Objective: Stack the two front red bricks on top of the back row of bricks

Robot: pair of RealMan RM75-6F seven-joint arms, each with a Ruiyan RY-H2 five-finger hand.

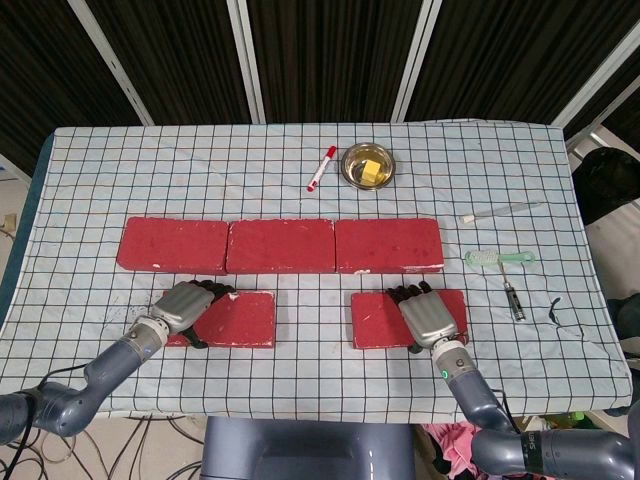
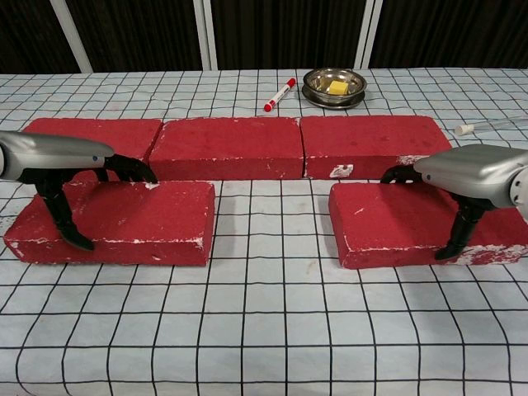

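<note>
We see each robot hand clamped on a front brick — left robot hand [image 2: 58,165] on left front brick [image 2: 132,219], right robot hand [image 2: 470,177] on right front brick [image 2: 396,223] — back row [image 2: 227,144] just beyond, all on the table [image 2: 264,330].

Checked tablecloth [image 1: 300,390] bears red bricks [image 1: 280,245], marker [image 1: 321,167], bowl [image 1: 368,166].

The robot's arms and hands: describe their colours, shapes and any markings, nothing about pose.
The left hand and right hand each have a smooth, rounded silver-grey back shell and black fingers. The forearms are slim, glossy dark grey-blue tubes with silver wrist collars. A small green light shows at the right wrist.
</note>
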